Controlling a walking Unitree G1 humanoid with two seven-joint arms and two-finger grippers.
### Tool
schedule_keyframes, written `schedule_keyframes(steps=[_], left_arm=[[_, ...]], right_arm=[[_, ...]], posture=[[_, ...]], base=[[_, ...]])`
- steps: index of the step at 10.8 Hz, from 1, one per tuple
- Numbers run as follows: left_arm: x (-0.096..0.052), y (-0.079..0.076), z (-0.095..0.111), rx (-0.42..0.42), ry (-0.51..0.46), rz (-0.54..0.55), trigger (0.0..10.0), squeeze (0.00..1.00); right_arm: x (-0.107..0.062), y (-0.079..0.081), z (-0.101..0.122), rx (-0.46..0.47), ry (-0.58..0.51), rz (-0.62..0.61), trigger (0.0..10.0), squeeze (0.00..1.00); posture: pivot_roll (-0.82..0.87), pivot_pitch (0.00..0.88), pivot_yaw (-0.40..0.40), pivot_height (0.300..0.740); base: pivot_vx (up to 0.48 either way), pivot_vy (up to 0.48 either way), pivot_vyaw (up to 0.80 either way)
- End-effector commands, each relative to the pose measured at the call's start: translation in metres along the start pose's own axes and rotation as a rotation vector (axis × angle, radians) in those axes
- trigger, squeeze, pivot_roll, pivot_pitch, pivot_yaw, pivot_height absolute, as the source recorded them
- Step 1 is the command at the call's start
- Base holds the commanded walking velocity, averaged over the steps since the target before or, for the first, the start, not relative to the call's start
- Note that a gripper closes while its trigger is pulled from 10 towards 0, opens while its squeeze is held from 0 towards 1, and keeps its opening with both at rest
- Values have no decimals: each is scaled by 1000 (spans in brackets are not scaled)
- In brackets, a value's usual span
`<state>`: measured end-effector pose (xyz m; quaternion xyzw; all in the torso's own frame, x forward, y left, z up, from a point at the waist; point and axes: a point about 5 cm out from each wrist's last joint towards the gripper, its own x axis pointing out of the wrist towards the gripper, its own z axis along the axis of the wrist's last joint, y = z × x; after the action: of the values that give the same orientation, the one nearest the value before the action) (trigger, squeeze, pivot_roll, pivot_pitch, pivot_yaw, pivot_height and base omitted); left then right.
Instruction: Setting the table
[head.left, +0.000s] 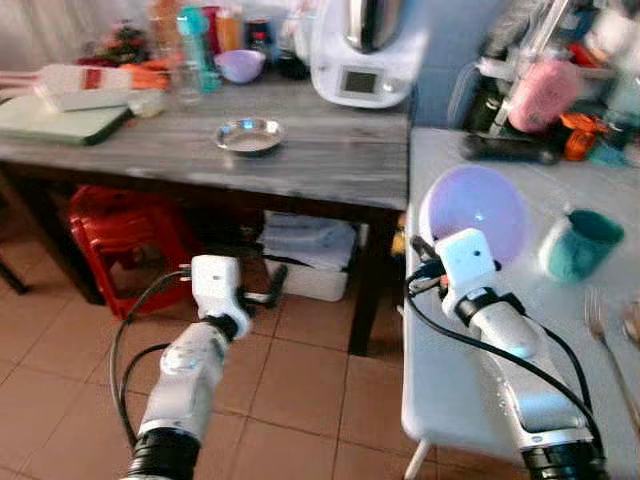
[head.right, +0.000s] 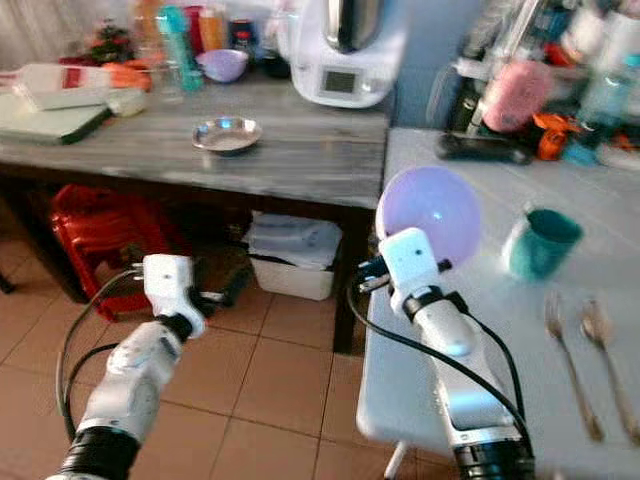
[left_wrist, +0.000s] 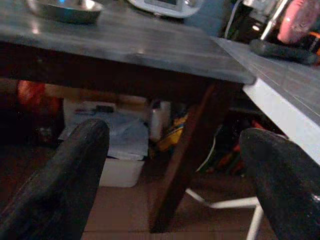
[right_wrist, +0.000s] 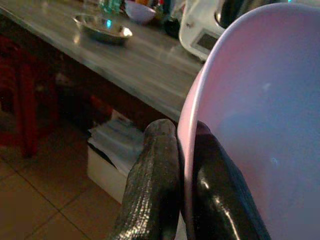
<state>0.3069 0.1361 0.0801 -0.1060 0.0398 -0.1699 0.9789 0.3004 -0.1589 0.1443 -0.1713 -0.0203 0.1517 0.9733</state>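
My right gripper (right_wrist: 184, 150) is shut on the rim of a lilac bowl (head.left: 474, 212), holding it tilted above the left edge of the white table (head.left: 440, 380). One finger lies outside the rim, the other inside. A teal mug (head.left: 579, 244) stands just right of the bowl, and a fork (head.left: 607, 345) and a spoon (head.right: 605, 355) lie further right. My left gripper (left_wrist: 175, 165) is open and empty, at about table height over the tiled floor, pointing towards the grey wooden table (head.left: 320, 160). A small steel dish (head.left: 249, 134) and a second lilac bowl (head.left: 240, 65) sit on that table.
A white kitchen machine (head.left: 365, 50), bottles and a cutting board (head.left: 55, 120) crowd the grey table. A red stool (head.left: 120, 240) and a white box (head.left: 305, 255) stand beneath it. A pink object (head.left: 542, 95) and clutter line the back of the white table.
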Motion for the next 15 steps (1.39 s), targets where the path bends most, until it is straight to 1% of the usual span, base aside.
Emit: schedule_keyframes(steps=[1, 7, 11, 13, 15], left_arm=[[2, -4, -2, 9, 13, -20, 10000, 0], [5, -7, -8, 25, 31, -34, 10000, 0], [7, -7, -9, 31, 30, -30, 10000, 0], [6, -7, -10, 33, 33, -30, 10000, 0], [7, -9, -9, 39, 23, -30, 10000, 0]], right_arm=[[-1, -5, 4, -11, -20, -22, 10000, 0], [-3, -10, 4, -11, -24, -47, 10000, 0], [-4, -10, 5, -16, -31, -50, 10000, 0], [-5, -7, 4, -9, -30, -52, 10000, 0], [-10, -1, 0, 6, -23, -53, 10000, 0]], posture=[[-38, 0, 46, 740], [-50, 0, 52, 740], [-50, 0, 47, 740], [-50, 0, 44, 740], [-50, 0, 44, 740]], base=[[0, 349, 0], [0, 362, 0], [0, 382, 0], [0, 382, 0], [0, 382, 0]])
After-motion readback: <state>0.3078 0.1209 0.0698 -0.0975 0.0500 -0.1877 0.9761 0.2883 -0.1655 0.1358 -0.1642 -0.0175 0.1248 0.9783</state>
